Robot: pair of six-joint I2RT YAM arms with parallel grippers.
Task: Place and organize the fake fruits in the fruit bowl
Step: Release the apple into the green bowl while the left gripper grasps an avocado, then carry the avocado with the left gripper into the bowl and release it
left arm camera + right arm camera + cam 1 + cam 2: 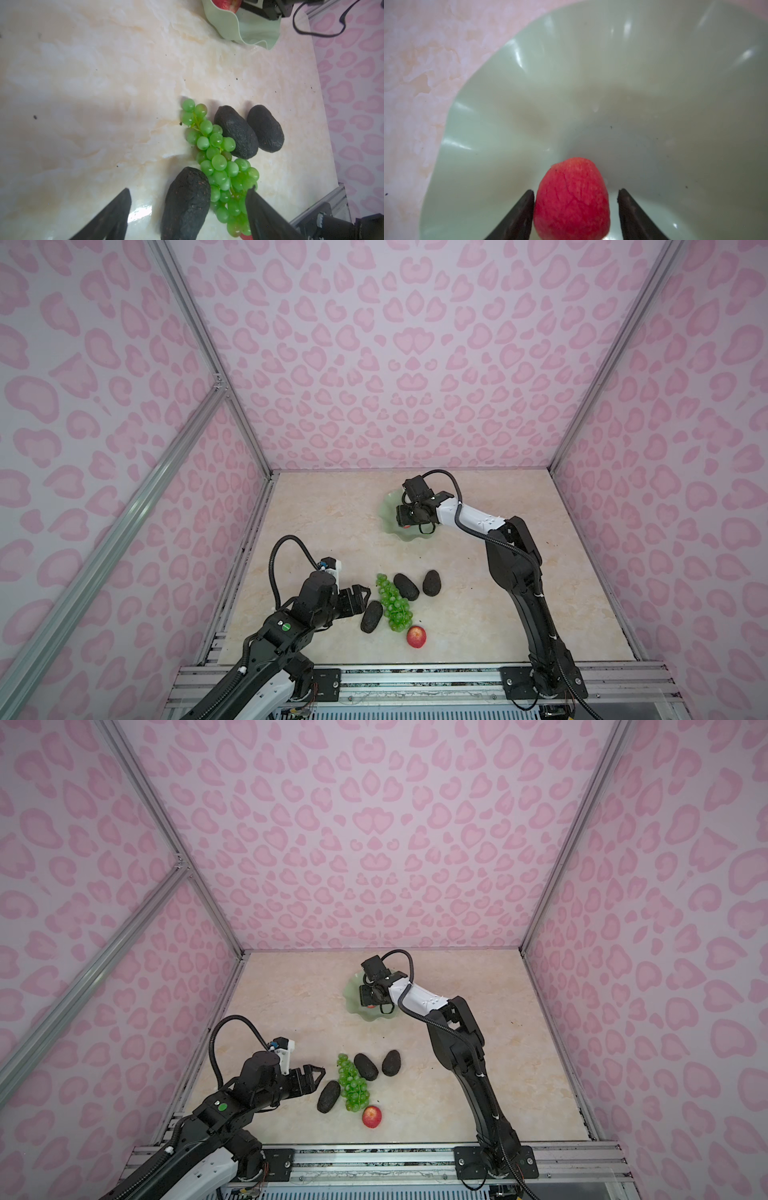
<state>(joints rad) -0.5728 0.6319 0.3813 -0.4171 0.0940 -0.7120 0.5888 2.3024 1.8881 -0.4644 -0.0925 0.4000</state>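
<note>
Pale mint-green and wavy at the rim, the bowl (388, 506) (353, 990) sits toward the back of the marbled table (332, 522), as both top views show. The right gripper (405, 518) (576, 193) reaches down into it. In the right wrist view a red apple (572, 199) rests low in the bowl (488, 124) between the dark fingers (525, 207). One finger is touching or just beside the apple's skin. The other stands clear of it with a visible gap, so the jaws are parted and do not clamp the fruit.

The other fruit lies near the front of the table, well apart from the bowl. A long bunch of green grapes (392, 603) (352, 1083) (220, 164) runs front to back. The near avocado (371, 617) (328, 1097) (187, 203) lies against the bunch's left side. The middle avocado (406, 587) (236, 133) lies against its right side, farther back. The far avocado (431, 583) (266, 128) is just beside that one. A second apple (416, 637) (372, 1117) sits on the table just beside the front end of the bunch.

The left gripper (359, 597) (313, 1073) (189, 189) hangs just left of the near avocado with its jaws spread wide, holding nothing. In the left wrist view its fingers frame the end of that avocado and the front of the grapes. Neither finger touches them.
</note>
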